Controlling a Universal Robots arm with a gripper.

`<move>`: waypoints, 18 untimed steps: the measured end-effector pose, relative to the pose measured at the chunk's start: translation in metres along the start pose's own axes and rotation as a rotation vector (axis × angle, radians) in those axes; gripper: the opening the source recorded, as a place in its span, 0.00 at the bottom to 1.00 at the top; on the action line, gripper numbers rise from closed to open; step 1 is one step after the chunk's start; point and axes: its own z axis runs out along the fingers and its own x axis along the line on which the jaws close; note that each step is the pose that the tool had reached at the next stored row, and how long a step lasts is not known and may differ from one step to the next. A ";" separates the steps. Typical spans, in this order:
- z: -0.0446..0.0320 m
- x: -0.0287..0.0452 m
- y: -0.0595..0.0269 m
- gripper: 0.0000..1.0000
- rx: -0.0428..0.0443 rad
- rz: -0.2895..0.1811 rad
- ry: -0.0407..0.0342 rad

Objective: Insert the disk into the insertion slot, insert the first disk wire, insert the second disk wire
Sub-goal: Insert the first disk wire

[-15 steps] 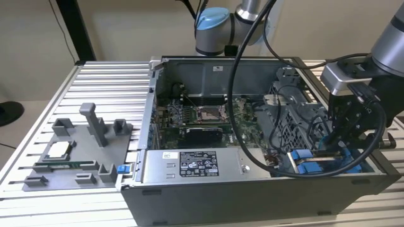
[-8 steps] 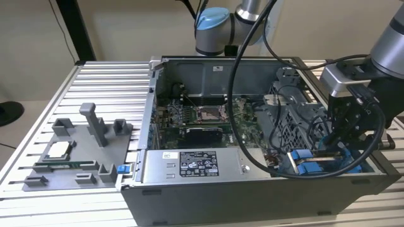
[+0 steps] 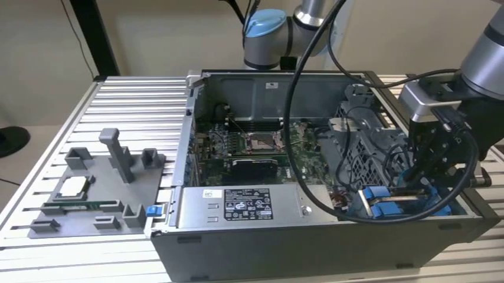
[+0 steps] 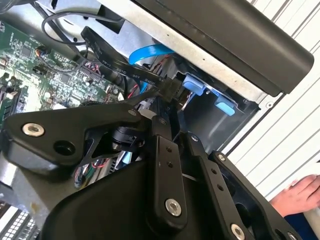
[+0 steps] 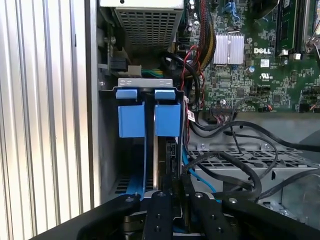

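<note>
Closest to the lens are the black jointed links of my own gripper (image 5: 172,167), reaching down into the open dark grey desktop computer case (image 3: 315,247). My fingers (image 4: 162,135) are clenched on a small black plug (image 4: 169,91) at the end of a flat black cable (image 4: 120,67) with white print. The plug is held right at the drive bay.

The disk (image 5: 167,120), a flat silver-grey hard drive in a bright blue plastic carrier, stands on edge, already seated inside the insertion slot (image 5: 109,140), a bay of dark grey metal walls. Its blue tab sits level with the matching blue tab just beside it. I cannot tell whether the plug has met the disk's socket.

A thin light blue wire (image 4: 150,52) curves past behind the plug. The green motherboard (image 5: 240,75) lies deeper in the case. In the exterior view, the grey power-supply box (image 3: 244,206) with its black-and-white sticker sits along the case's near wall, and the case rests on a slatted aluminium table (image 3: 134,112). A person's hand (image 4: 300,195) rests outside the case.
</note>
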 end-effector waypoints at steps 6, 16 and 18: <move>0.0048 0.0002 0.0001 0.00 0.0009 0.000 0.0003; -0.0052 -0.0002 -0.0001 0.00 0.0006 -0.003 -0.0011; -0.0145 -0.0006 -0.0003 0.00 0.0005 -0.003 -0.0007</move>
